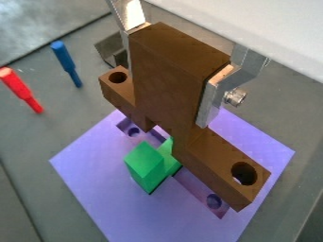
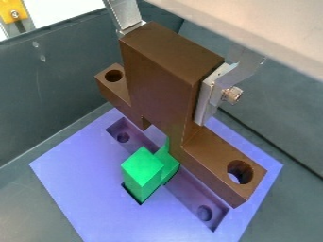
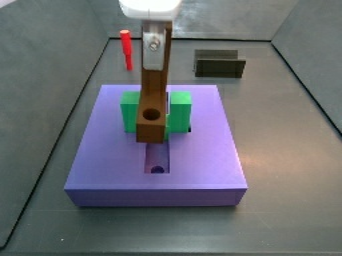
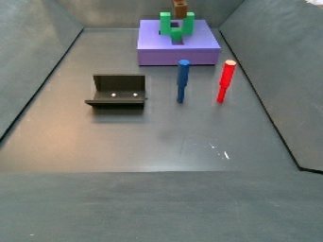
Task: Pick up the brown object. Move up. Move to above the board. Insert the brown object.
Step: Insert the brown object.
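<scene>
Pincer: the pincer is clenched on the upright block of the brown object, a silver finger pressed flat on each side, seen in both wrist views.
Brown object: it is held above the board, over the central groove, its base strip lined up with the groove; in a side view its lower end is well above the board surface.
Step in hand: judged to be the insertion, with pick-up, lift and travel apparently done.
How to do it well: the base strip should be kept parallel to the groove and lowered straight, without tilt; the grip should be released only once the strip is seated.
In the way: the green U-shaped block sits on the board under the piece; the upright block seems meant to pass between its arms, so a sideways offset could jam it.
Around: a red peg and a blue peg stand on the floor near the board, well apart from the dark olive box; none obstructs the descent.
</scene>
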